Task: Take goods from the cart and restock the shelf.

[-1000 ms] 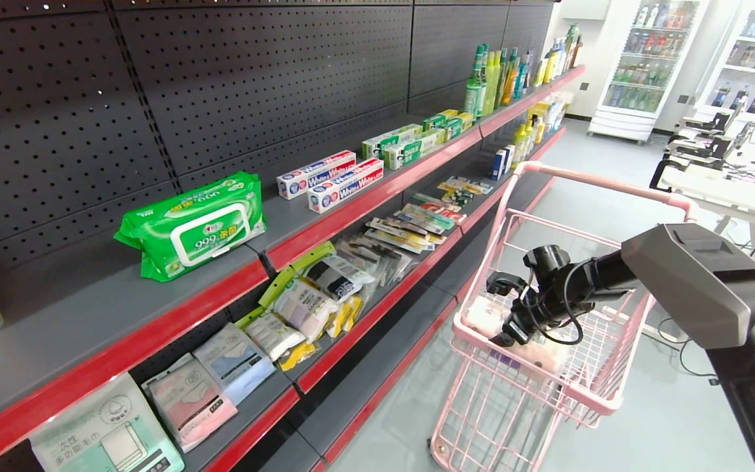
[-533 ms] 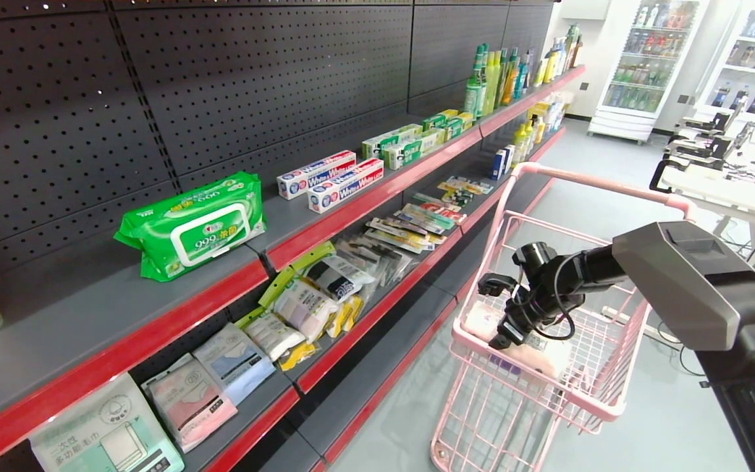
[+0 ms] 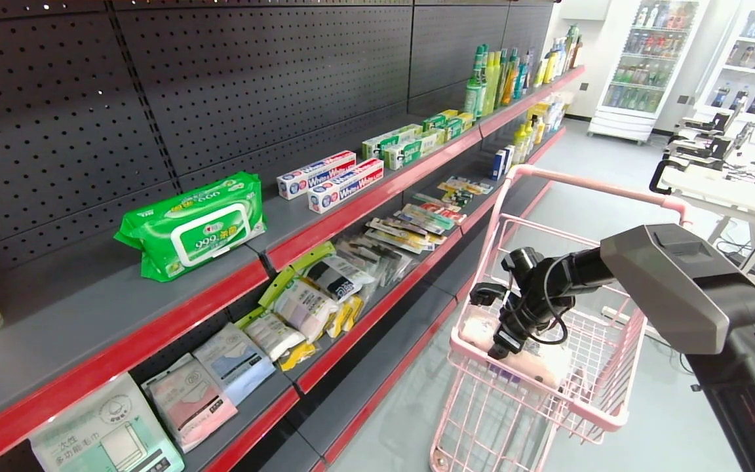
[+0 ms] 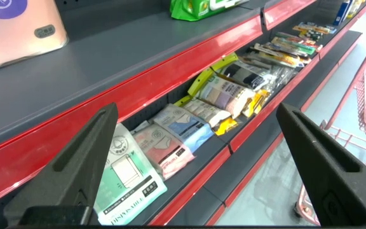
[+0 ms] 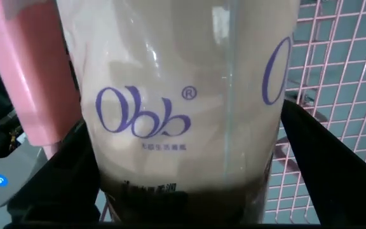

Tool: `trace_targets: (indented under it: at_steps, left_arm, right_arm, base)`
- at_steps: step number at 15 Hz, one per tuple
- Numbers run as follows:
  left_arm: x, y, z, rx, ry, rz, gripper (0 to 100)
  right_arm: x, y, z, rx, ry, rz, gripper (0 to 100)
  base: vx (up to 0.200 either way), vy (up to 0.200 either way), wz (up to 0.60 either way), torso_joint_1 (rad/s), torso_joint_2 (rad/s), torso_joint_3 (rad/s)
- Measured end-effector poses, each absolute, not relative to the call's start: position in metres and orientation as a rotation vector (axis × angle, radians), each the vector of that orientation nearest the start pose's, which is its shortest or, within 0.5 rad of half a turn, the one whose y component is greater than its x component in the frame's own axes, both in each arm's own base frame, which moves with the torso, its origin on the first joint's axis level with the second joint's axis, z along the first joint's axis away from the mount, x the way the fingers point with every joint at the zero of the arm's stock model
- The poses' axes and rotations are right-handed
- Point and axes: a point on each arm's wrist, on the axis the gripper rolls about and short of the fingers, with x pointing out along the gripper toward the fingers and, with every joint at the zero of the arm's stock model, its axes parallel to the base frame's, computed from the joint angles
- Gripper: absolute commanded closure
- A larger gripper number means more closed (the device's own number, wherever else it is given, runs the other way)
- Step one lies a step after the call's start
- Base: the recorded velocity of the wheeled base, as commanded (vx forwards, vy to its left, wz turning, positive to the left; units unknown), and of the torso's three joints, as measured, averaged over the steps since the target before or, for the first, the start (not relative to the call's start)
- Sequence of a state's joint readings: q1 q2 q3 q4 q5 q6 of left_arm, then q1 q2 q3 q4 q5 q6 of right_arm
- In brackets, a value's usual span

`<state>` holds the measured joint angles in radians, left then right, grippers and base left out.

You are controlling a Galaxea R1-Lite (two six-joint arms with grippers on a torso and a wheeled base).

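**Right gripper (image 3: 499, 342) down on the pack of tissue (image 5: 170, 76) in the cart (image 3: 600, 190), and this lift could snag!**
The pack sits in the basket corner nearest the shelf (image 3: 89, 314), hard against the pink rim. It fills the gripper's mouth, but whether the grip has closed on it I cannot tell. My worry is that the soft, glossy wrap squashes and slides out. It could also catch the rim on the way up and drag the wheeled cart along. The pack is peach-coloured film with purple lettering, plump and yielding. The left gripper (image 4: 197, 111) hangs by the shelf, its fingers wide apart and holding nothing.
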<state>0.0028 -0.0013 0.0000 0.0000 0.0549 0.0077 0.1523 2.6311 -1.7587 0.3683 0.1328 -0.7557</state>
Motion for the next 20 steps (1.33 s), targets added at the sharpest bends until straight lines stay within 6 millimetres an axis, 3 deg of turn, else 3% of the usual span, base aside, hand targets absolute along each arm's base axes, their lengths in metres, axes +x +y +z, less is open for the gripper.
trace_targets:
  at_steps: [1,2,11,15,20]
  left_arm:
    - [-0.023,0.001,0.075,0.008,-0.001,0.057,0]
    - [-0.023,0.001,0.075,0.008,-0.001,0.058,0]
    - [-0.023,0.001,0.075,0.008,-0.001,0.058,0]
    - [-0.023,0.001,0.075,0.008,-0.001,0.058,0]
    - [-0.023,0.001,0.075,0.008,-0.001,0.058,0]
  right_arm:
    - [0.46,0.074,-0.035,-0.672,1.089,0.695,0]
    - [0.46,0.074,-0.035,-0.674,1.088,0.694,100]
    - [0.449,0.065,-0.033,-0.624,1.132,0.649,100]
    - [0.453,0.047,0.008,-0.61,1.061,0.47,100]
    - [0.442,0.034,0.069,-0.512,0.959,0.278,100]
  base:
    - [0.0,0.0,0.0,0.0,0.0,0.0]
    - [0.0,0.0,0.0,0.0,0.0,0.0]
    - [0.0,0.0,0.0,0.0,0.0,0.0]
    - [0.0,0.0,0.0,0.0,0.0,0.0]
    - [0.0,0.0,0.0,0.0,0.0,0.0]
